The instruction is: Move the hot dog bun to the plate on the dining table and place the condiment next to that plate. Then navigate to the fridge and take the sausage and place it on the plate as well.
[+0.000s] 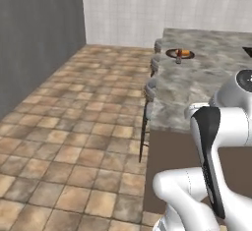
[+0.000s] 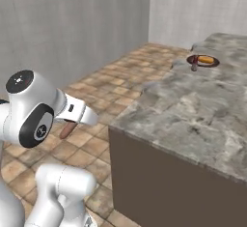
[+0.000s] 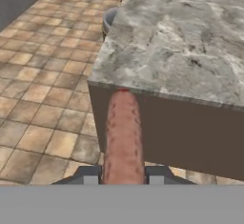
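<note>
Short of the dining table (image 3: 190, 51), the gripper (image 3: 123, 175) pinches the sausage (image 3: 124, 137) by one end; swinging could knock it against the table's edge.

- My arm (image 1: 206, 176) is glossy white, built of rounded tube links.
- Black bands mark its joints.
- A dark round cap tops one joint.

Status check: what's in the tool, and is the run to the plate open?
Tool shut on sausage. Plate with hot dog bun at far end of dining table. Table corner ahead; path over top open.
</note>
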Tool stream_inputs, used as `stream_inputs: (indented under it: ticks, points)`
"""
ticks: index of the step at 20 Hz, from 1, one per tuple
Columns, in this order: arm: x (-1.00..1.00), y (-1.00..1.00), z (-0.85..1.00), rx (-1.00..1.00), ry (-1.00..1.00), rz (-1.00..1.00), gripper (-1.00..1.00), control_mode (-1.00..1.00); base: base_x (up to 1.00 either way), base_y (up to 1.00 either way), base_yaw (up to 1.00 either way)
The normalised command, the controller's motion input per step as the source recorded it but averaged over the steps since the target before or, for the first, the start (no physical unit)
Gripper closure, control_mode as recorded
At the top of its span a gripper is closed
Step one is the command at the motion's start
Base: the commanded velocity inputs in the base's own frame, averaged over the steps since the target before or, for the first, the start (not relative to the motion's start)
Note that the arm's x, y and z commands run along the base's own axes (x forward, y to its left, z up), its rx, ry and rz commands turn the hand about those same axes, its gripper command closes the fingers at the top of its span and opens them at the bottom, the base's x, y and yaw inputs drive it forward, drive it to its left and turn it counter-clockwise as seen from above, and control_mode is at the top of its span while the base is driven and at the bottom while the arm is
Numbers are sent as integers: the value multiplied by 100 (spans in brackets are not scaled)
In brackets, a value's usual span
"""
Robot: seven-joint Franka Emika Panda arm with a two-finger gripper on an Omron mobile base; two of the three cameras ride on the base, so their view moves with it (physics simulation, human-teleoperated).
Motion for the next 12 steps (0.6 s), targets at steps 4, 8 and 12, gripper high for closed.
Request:
stream_inputs:
  ticks: [4,8,12]
  points:
    - [0,0,0,0,0,0,100,100,64,100,-39]
    - [0,0,0,0,0,0,100,100,64,100,-39]
    - [0,0,0,0,0,0,100,100,65,100,-40]
